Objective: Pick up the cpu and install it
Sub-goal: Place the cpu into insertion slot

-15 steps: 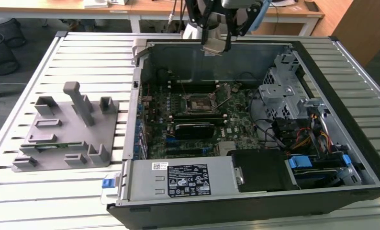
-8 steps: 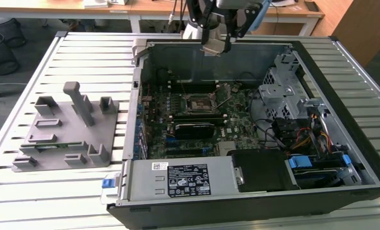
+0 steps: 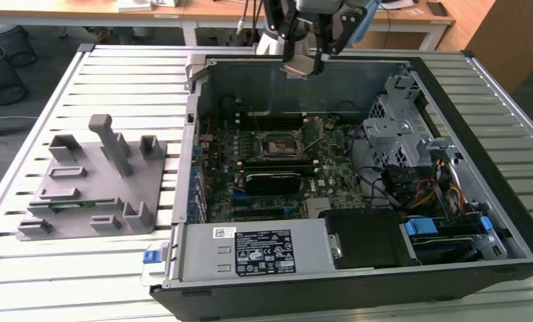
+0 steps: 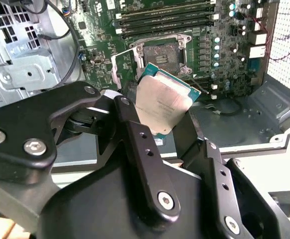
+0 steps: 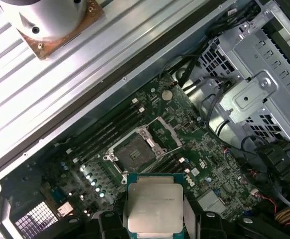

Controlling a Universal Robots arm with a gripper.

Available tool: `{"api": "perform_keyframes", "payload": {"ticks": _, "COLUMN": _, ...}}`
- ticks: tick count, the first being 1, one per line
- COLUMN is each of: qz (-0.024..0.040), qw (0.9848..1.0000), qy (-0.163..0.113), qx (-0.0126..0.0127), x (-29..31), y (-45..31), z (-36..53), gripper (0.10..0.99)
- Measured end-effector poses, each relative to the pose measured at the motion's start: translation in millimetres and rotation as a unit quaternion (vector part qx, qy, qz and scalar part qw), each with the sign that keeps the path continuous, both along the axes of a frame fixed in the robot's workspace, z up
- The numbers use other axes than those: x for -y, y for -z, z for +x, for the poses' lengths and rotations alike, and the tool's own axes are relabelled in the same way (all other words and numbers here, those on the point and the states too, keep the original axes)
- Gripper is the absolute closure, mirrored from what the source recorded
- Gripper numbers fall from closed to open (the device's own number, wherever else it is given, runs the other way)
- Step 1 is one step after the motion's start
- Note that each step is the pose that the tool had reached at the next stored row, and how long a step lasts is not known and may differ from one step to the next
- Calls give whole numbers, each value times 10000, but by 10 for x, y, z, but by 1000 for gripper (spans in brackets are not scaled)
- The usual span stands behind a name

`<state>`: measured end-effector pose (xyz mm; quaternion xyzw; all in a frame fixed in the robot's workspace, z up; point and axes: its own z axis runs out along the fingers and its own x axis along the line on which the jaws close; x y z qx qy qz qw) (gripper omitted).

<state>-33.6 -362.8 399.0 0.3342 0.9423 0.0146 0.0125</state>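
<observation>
The cpu [image 4: 161,105], a flat square chip with a silver top and greenish edge, is clamped between my gripper's black fingers [image 4: 135,134]. The first wrist view looks down on the cpu [image 5: 151,207] from above. In the exterior view my gripper [image 3: 301,62] hangs high over the back wall of the open computer case, shut on the cpu [image 3: 301,67]. The motherboard's cpu socket [image 3: 276,144] lies well below it with its metal frame open and its middle bare, and both wrist views show that socket [image 4: 166,56] [image 5: 135,151].
The open black computer case [image 3: 338,168] holds a green motherboard, memory slots, a grey drive cage [image 3: 394,124] and cables. A grey fixture [image 3: 92,184] with upright blocks stands on the slatted table at the exterior view's left. The arm's base [image 5: 45,20] sits behind the case.
</observation>
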Motion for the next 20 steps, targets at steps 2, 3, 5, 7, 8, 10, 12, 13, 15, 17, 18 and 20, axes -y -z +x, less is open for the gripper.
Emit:
{"api": "perform_keyframes", "payload": {"ticks": 2, "qz": 0, "qw": 10000, "qy": 97, "qx": 0, "x": -2, "y": 3, "z": 0, "gripper": 549}}
{"api": "perform_keyframes", "payload": {"ticks": 3, "qz": 0, "qw": 9999, "qy": 137, "qx": 0, "x": -3, "y": 4, "z": 0, "gripper": 549}}
{"api": "perform_keyframes", "payload": {"ticks": 5, "qz": 0, "qw": 9998, "qy": 218, "qx": 0, "x": -5, "y": 7, "z": 0, "gripper": 549}}
{"api": "perform_keyframes", "payload": {"ticks": 7, "qz": 0, "qw": 9996, "qy": 299, "qx": 0, "x": -7, "y": 10, "z": 0, "gripper": 549}}
{"api": "perform_keyframes", "payload": {"ticks": 8, "qz": 0, "qw": 9994, "qy": 340, "qx": 0, "x": -8, "y": 11, "z": 0, "gripper": 549}}
{"api": "perform_keyframes", "payload": {"ticks": 10, "qz": 0, "qw": 9991, "qy": 426, "qx": 0, "x": -9, "y": 14, "z": 0, "gripper": 549}}
{"api": "perform_keyframes", "payload": {"ticks": 12, "qz": 0, "qw": 9987, "qy": 506, "qx": 0, "x": -11, "y": 17, "z": 0, "gripper": 549}}
{"api": "perform_keyframes", "payload": {"ticks": 13, "qz": 0, "qw": 9985, "qy": 547, "qx": 0, "x": -12, "y": 18, "z": 0, "gripper": 549}}
{"api": "perform_keyframes", "payload": {"ticks": 15, "qz": 0, "qw": 9980, "qy": 628, "qx": 0, "x": -15, "y": 22, "z": 0, "gripper": 549}}
{"api": "perform_keyframes", "payload": {"ticks": 17, "qz": 0, "qw": 9975, "qy": 709, "qx": 0, "x": -17, "y": 25, "z": 0, "gripper": 549}}
{"api": "perform_keyframes", "payload": {"ticks": 18, "qz": 0, "qw": 9972, "qy": 752, "qx": 0, "x": -18, "y": 27, "z": 0, "gripper": 549}}
{"api": "perform_keyframes", "payload": {"ticks": 20, "qz": 0, "qw": 9964, "qy": 842, "qx": 0, "x": -20, "y": 30, "z": 0, "gripper": 549}}
